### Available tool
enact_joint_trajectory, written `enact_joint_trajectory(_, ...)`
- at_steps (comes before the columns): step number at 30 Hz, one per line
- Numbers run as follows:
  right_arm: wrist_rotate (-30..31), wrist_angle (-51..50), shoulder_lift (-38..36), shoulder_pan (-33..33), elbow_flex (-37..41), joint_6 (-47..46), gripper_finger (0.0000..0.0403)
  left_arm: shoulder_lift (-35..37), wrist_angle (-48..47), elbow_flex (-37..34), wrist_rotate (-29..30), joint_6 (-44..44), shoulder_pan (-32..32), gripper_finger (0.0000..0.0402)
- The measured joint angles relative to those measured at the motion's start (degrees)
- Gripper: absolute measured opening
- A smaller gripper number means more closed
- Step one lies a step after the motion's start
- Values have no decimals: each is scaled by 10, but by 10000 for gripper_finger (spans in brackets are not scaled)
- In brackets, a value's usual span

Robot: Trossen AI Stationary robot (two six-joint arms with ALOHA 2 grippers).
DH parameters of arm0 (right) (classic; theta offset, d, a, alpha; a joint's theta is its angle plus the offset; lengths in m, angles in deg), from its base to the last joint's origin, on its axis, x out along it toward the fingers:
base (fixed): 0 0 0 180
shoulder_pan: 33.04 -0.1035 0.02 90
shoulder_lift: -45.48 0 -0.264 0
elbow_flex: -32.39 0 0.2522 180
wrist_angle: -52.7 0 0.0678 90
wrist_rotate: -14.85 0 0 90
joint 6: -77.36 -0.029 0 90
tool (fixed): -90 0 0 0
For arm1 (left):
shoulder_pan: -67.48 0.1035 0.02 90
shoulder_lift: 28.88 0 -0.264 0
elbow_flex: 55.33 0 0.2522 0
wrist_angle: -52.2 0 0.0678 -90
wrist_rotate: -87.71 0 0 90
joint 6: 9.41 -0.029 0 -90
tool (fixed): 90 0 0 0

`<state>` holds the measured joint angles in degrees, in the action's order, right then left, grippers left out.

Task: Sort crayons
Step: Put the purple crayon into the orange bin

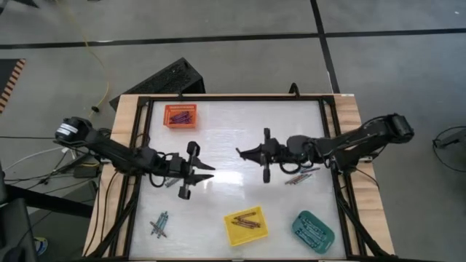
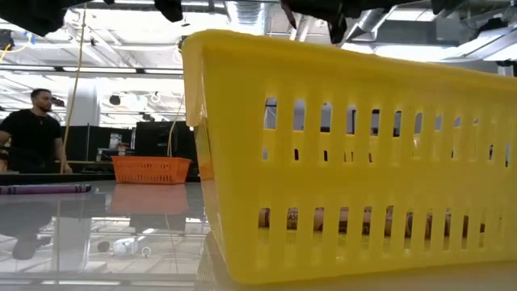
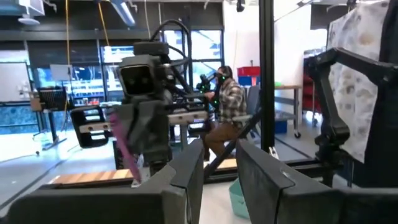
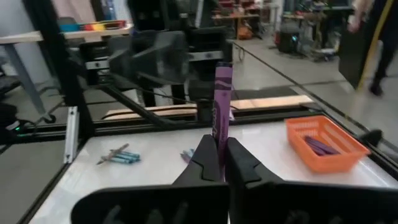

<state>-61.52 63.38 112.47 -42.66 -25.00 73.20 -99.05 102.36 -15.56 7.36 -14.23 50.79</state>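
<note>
Centrally, the right fingers [image 4: 217, 163] pinch a purple crayon [image 4: 221, 102] upright. The orange tray [image 1: 180, 116] lies nearer the left fingers [image 3: 217, 174], which stand partly open and empty.

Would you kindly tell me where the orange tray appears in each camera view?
High view: orange tray, far side, left of centre.
Low view: behind, left of the yellow tray.
Left wrist view: not visible.
Right wrist view: at right.
Shared landmark: white tabletop.
</note>
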Motion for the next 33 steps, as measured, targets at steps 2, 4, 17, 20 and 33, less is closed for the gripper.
enact_joint_trajectory(2, 0, 22, 13, -12, 0, 15, 0, -25, 19, 12, 0, 3, 2, 85)
enact_joint_trajectory(4, 0, 47, 27, -24, 0, 35, 0, -47, 32, 24, 0, 12, 6, 85)
enact_joint_trajectory(17, 50, 57, 73, -100, -59, 155, 0, -105, 33, 77, 52, 21, 10, 87)
enact_joint_trajectory(20, 50, 57, 73, -107, -63, 163, 0, -105, 26, 81, 51, 26, 10, 99)
enact_joint_trajectory(33, 48, 52, 74, -105, -64, 164, 0, -105, -41, 124, 31, 45, 11, 156)
